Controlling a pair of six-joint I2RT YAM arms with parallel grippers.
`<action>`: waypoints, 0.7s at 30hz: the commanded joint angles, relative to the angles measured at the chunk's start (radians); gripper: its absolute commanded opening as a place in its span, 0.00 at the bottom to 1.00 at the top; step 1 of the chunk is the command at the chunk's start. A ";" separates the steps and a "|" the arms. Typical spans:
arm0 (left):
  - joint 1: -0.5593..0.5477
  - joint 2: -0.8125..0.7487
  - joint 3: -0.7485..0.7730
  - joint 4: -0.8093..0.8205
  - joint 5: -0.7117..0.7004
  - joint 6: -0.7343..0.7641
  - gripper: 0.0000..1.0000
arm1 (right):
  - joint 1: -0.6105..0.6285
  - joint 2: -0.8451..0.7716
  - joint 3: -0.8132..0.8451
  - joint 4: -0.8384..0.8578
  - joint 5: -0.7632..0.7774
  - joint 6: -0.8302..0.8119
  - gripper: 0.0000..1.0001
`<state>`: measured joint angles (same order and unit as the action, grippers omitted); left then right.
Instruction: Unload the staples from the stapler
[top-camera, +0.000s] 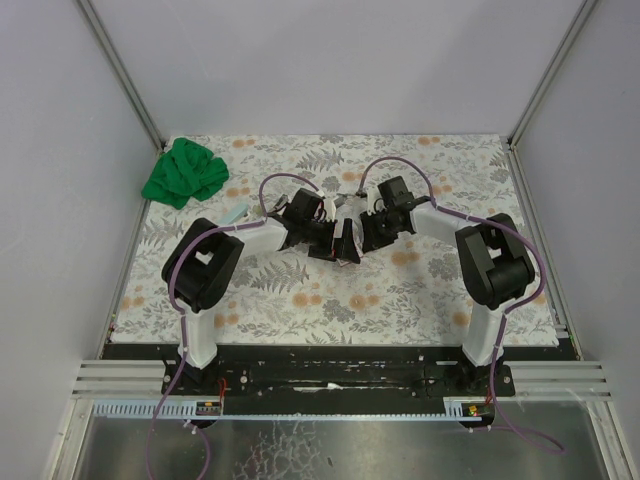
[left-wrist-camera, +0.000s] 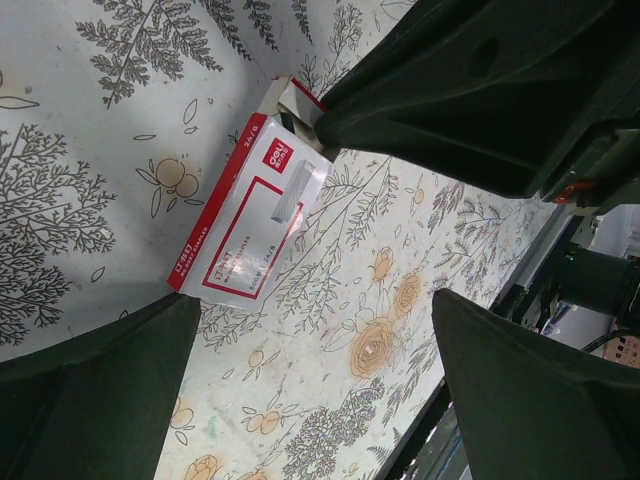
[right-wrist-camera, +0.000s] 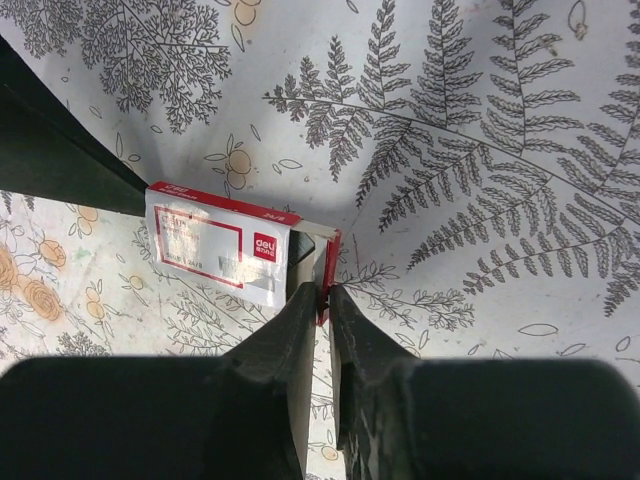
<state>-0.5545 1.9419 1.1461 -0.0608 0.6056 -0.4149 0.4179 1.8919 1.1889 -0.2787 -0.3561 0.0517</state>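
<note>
The right gripper (right-wrist-camera: 325, 296) is pressed almost together, and the open red end flap of the red-and-white box (right-wrist-camera: 215, 250) is pinched between its tips. The left gripper (left-wrist-camera: 315, 300) is spread wide, and the box is seen just beyond its fingers, on the floral table cover (left-wrist-camera: 80, 150). The staples cannot be made out in any view. A green cloth (top-camera: 185, 172) is seen at the far left corner.
</note>
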 joint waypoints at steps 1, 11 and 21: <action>-0.004 0.040 0.007 -0.033 -0.041 0.004 1.00 | 0.017 0.011 0.030 -0.002 -0.047 0.014 0.18; -0.004 0.042 0.009 -0.037 -0.050 0.009 1.00 | 0.018 0.020 0.035 -0.017 -0.071 0.014 0.23; -0.001 0.025 0.008 -0.042 -0.059 0.022 1.00 | 0.012 -0.006 0.041 -0.047 -0.016 -0.007 0.33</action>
<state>-0.5549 1.9472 1.1545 -0.0654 0.6018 -0.4145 0.4240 1.9030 1.1904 -0.3115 -0.3790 0.0551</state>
